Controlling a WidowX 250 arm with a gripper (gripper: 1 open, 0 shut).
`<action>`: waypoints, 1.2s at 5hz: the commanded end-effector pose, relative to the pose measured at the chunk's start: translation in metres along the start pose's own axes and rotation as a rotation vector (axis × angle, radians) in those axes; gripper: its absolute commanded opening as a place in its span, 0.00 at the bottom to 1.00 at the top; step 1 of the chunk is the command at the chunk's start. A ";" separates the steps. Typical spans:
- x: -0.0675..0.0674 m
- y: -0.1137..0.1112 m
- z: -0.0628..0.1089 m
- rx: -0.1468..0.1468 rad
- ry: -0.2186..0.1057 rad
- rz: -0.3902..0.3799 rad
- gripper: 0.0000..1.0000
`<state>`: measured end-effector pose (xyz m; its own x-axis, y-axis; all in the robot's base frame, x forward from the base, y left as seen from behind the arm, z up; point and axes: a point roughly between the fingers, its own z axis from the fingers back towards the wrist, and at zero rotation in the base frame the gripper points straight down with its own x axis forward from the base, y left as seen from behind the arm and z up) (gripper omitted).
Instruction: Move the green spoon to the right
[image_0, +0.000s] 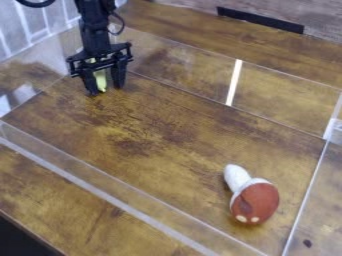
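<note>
The green spoon (96, 84) shows as a short pale yellow-green strip lying on the wooden tabletop at the far left. My black gripper (100, 80) comes straight down over it. Its fingers (78, 72) stand apart on either side of the spoon, with a gap only on the right of the slim handle, so the gripper looks open. The spoon's bowl is hidden under the gripper.
A clear acrylic wall (94, 195) rings the wooden work area (160, 130). A mushroom toy (250, 197) with a brown cap and white stem lies at the front right. A white strip (234, 83) stands upright at the middle back.
</note>
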<state>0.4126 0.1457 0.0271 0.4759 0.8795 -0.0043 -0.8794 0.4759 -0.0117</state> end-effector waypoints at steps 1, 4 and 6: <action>0.009 -0.004 0.014 -0.018 -0.033 -0.056 0.00; 0.010 0.016 0.035 0.021 -0.033 -0.004 0.00; 0.007 0.017 0.043 0.045 -0.025 0.060 0.00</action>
<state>0.3952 0.1543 0.0295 0.4400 0.8961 -0.0578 -0.8909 0.4437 0.0971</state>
